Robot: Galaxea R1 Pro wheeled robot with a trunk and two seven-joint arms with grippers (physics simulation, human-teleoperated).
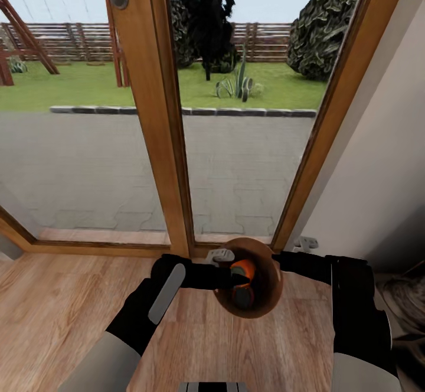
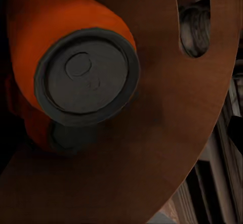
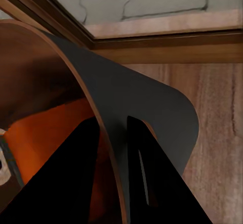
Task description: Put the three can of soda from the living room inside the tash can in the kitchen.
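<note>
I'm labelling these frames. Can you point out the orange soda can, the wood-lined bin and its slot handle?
Orange soda can (image 2: pixel 83 77): left wrist view, its dark end face.
Grey bin with brown wood-toned inside (image 3: pixel 152 102): right wrist view, grey outer wall.
Slot handle (image 2: pixel 195 21): left wrist view, the opening.

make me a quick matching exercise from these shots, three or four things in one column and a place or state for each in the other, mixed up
Things:
1. orange soda can
2. trash can
3. right gripper
4. glass doors

Places or states:
a. straight ahead, with a paved patio and lawn behind them
b. one finger inside the bin wall, one outside
c. lying inside the bin
d. held above the wood floor, brown inside, grey outside

Pairs: 1-c, 2-d, 3-b, 4-a
</note>
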